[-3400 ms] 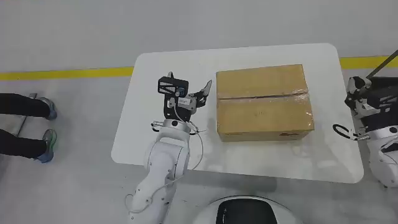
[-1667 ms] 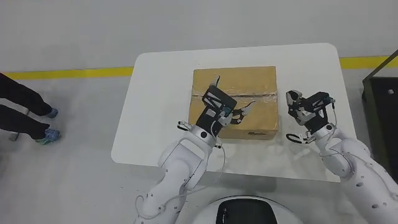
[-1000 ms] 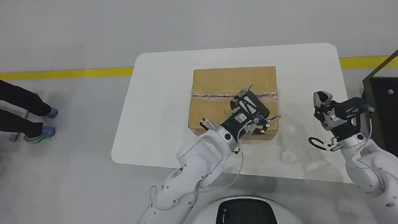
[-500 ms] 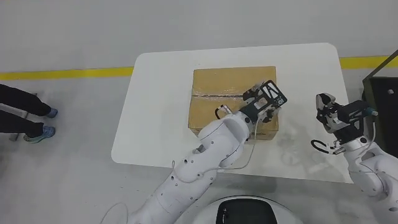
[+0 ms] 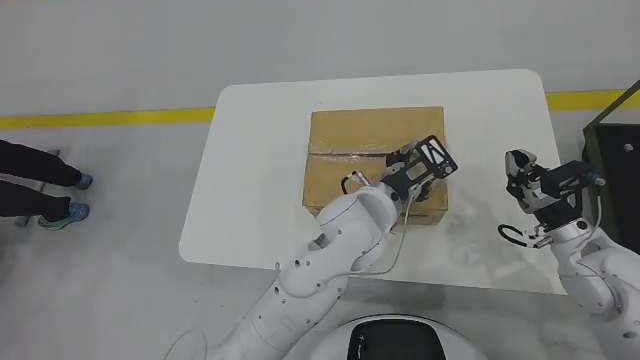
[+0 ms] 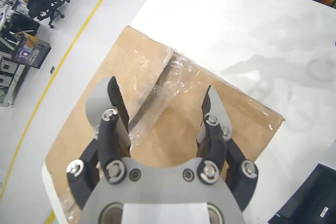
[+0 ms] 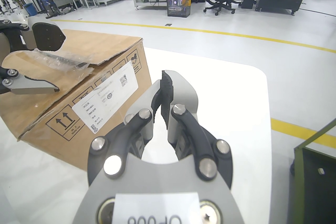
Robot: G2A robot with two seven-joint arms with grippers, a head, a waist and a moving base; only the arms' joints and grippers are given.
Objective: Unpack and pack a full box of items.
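The box [image 5: 375, 150] has slid from the right part of the table [image 5: 250, 180] to its middle. The left tool [image 6: 160, 93] has crossed from the box's left side to above its right end. The right tool [image 7: 164, 83] has come in beside the box.

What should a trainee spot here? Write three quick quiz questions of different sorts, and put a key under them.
1. True or false: the right gripper is shut on the cardboard box.
2. The left gripper hovers above: A) the bare table; B) the box's top, at the seam with the clear tape; C) the floor.
3. Fill in: the left gripper's jaws stand ____.

Key: 1 false, it is shut on nothing and stands apart from the box; 2 B; 3 open.
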